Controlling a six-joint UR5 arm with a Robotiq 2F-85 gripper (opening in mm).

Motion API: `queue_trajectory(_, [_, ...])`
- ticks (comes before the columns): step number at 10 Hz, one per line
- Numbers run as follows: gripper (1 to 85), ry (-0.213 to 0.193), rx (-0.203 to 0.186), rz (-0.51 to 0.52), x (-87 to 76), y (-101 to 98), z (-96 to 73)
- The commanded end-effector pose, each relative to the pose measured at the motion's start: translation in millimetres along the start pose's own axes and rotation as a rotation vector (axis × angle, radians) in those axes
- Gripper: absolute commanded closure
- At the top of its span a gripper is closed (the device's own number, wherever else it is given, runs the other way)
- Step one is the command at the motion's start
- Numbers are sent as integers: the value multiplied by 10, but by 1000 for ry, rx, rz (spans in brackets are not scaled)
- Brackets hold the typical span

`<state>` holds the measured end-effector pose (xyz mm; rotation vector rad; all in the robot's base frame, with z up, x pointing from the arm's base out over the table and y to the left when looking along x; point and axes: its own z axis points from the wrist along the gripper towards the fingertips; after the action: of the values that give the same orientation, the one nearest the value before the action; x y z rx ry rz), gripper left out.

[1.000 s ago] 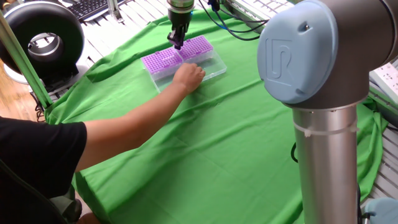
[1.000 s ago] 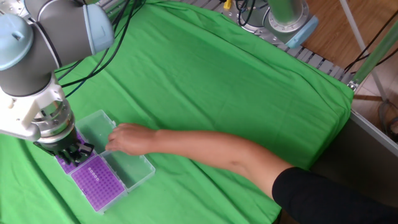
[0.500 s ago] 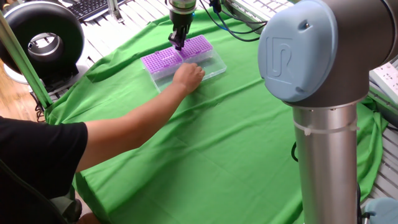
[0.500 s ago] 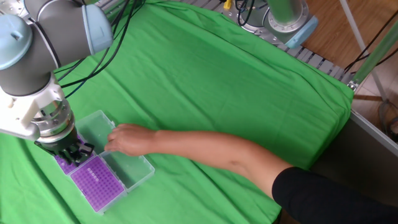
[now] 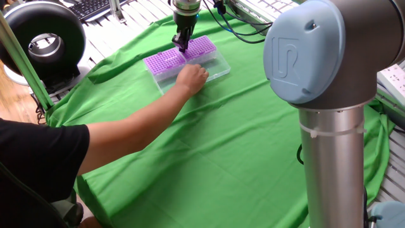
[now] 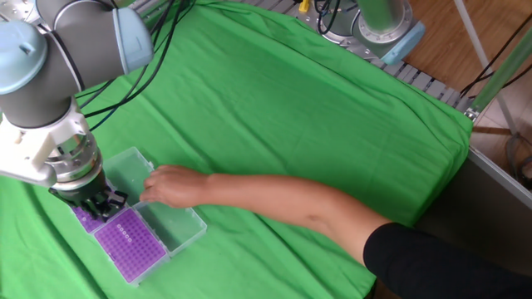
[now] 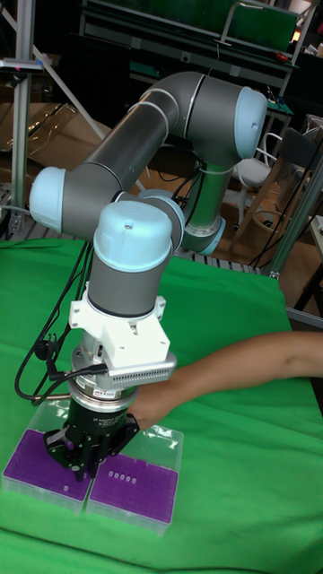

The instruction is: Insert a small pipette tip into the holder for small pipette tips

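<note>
The holder is a clear box (image 5: pixel 214 68) with two purple racks (image 5: pixel 163 61) side by side, also visible in the other fixed view (image 6: pixel 129 241) and the tall view (image 7: pixel 130 489). My gripper (image 5: pixel 181 44) points straight down over the seam between the two racks, just above them (image 6: pixel 100 208) (image 7: pixel 81 466). Its fingers stand close together; the small pipette tip is too small to make out between them. A few white tips (image 7: pixel 121 477) sit in the nearer rack in the tall view.
A person's hand (image 5: pixel 192 77) rests on the clear lid half of the box, the arm (image 6: pixel 283 199) reaching across the green cloth (image 5: pixel 240 139). A black round device (image 5: pixel 44 41) stands at the left, a keyboard (image 5: pixel 92 7) behind.
The gripper has crept slightly downward over the racks. The person's hand and the box stay where they were.
</note>
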<state>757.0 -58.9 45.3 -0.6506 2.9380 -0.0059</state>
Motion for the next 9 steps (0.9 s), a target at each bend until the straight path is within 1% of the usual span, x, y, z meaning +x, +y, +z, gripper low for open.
queue_trajectory(1, [643, -9, -7, 9, -6, 12, 23])
queue_trajectory(4, [667, -12, -4, 12, -10, 4, 37])
queue_trajectory(6, [750, 8, -5, 26, 46, 4, -25])
queue_trajectory(8, [777, 12, -12, 28, 51, -19, -48])
queue_trajectory(9, [827, 18, -1, 36, 59, -41, -50])
